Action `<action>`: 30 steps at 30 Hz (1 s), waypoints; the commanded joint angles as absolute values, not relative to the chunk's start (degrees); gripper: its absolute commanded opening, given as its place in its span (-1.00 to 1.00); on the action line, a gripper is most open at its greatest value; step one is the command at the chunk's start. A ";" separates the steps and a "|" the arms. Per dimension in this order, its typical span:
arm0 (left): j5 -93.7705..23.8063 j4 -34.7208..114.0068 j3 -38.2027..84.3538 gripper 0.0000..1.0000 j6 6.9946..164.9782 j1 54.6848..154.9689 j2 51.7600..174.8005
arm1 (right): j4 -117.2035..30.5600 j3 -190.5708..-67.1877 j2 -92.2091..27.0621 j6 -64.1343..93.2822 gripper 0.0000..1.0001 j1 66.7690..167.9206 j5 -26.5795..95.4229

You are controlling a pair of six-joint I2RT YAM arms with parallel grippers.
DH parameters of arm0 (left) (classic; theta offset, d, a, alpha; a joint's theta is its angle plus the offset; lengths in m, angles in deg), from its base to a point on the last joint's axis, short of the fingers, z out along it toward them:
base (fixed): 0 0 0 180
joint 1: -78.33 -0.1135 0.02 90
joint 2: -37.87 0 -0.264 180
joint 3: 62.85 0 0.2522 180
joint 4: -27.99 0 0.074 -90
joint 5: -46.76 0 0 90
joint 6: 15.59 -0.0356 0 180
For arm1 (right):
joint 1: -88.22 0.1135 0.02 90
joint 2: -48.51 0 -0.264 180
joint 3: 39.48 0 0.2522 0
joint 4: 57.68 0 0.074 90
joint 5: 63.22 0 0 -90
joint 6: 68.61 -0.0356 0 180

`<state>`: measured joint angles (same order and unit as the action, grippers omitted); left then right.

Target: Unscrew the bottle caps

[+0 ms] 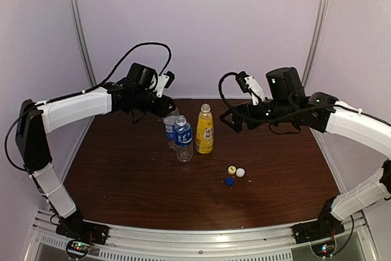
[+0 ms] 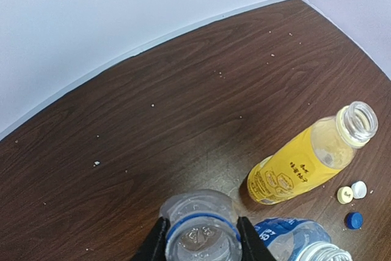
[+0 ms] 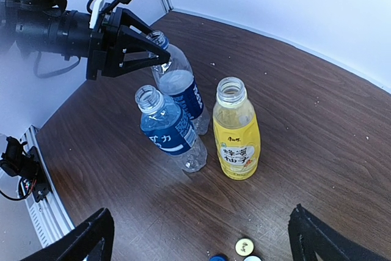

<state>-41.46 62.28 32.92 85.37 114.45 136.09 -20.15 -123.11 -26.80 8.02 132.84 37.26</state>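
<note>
Three bottles stand uncapped mid-table: a yellow bottle (image 1: 204, 131) (image 3: 237, 134), a front clear blue-labelled bottle (image 1: 183, 140) (image 3: 168, 130), and a rear clear blue-labelled bottle (image 1: 170, 128) (image 3: 178, 84). My left gripper (image 1: 167, 112) (image 2: 201, 238) is shut on the rear bottle's neck (image 2: 201, 230). To the right of the bottles, my right gripper (image 1: 231, 120) (image 3: 204, 242) hangs open above the table, holding nothing. The yellow cap (image 1: 232, 170) (image 3: 245, 247), white cap (image 1: 241, 173) (image 2: 359, 189) and blue cap (image 1: 229, 181) (image 2: 353, 220) lie loose together on the table (image 1: 122, 175).
The dark wood table meets white walls (image 1: 201, 22) at the back and sides. A metal rail (image 1: 201, 239) carrying both arm bases runs along the near edge. The three bottles stand close together, almost touching.
</note>
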 commanded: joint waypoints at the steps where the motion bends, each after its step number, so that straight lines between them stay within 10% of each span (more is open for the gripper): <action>1: -40.24 59.37 33.08 -0.44 84.00 114.97 136.69 | -21.06 -122.68 -26.89 8.37 1.00 132.68 36.34; 30: -45.78 57.12 28.04 0.85 86.21 115.59 121.81 | -21.09 -121.66 -26.58 6.04 1.00 131.14 34.80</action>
<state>-42.84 60.80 29.93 84.89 115.25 127.72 -20.13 -122.37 -26.84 7.74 132.62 36.89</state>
